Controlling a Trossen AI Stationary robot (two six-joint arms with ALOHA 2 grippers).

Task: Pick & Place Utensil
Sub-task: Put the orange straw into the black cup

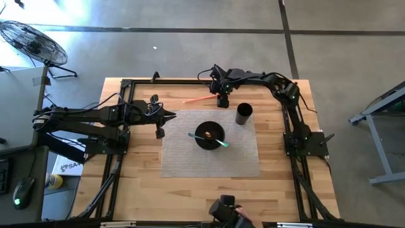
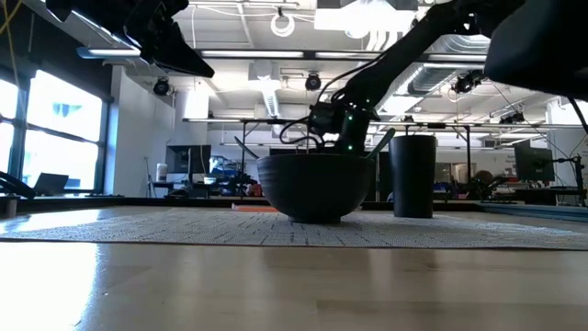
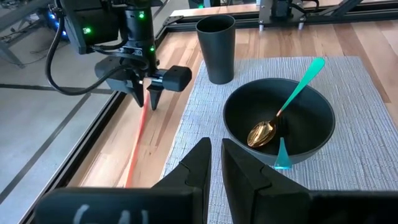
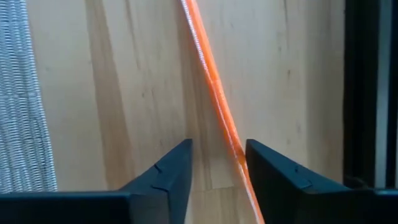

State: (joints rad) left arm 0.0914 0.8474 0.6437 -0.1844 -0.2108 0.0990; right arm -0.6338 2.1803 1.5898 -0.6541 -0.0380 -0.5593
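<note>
High view: wooden table (image 1: 142,180), woven mat (image 1: 190,155), concrete floor (image 1: 190,54).

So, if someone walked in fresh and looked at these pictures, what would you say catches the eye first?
Probably the bright orange utensil lying on the bare wood at the table's far edge, with the right gripper lowered over it, one finger on each side. Next comes the black bowl in the middle of the grey mat, with a teal-handled gold spoon resting in it, and the black cup just inside the mat's corner. The left gripper waits above the mat's left side.
</note>
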